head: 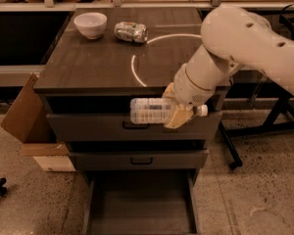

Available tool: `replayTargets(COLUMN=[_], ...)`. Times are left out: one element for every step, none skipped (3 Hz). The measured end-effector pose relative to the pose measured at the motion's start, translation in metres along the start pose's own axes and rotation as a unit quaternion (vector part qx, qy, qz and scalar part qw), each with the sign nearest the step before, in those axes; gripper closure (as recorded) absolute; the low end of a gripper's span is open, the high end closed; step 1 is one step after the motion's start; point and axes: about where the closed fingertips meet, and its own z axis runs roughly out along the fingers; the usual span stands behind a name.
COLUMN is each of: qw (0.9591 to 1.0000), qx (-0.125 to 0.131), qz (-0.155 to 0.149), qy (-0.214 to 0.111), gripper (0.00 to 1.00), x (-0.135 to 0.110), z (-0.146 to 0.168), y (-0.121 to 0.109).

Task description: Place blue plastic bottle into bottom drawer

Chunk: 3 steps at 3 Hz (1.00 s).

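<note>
Your gripper (179, 114) hangs just off the front edge of the tabletop (98, 67), towards its right corner. Its fingers (179, 120) are clamped on the cap end of the blue plastic bottle (149, 110), which lies level before the top drawer (88, 126). Expect a light, thin-walled, slick bottle that dents if squeezed; a grip near the stiffer neck looks sound. Below, the bottom drawer (142, 204) stands pulled out, floor bare. At the back left corner, a white bowl (90, 24) shows nothing inside.
</note>
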Motion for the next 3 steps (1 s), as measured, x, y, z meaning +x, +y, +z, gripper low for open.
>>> replayTargets(qw=[0.9991, 0.9971, 0.9946], qx=[-0.033, -0.06, -0.073], qz=[0.024, 0.048, 0.065], qy=[0.005, -0.002, -0.035], gripper=[1.0, 1.0, 1.0], x=[0.016, 0.028, 0.039], z=[0.027, 0.052, 0.082], y=[0.034, 0.069, 0.097])
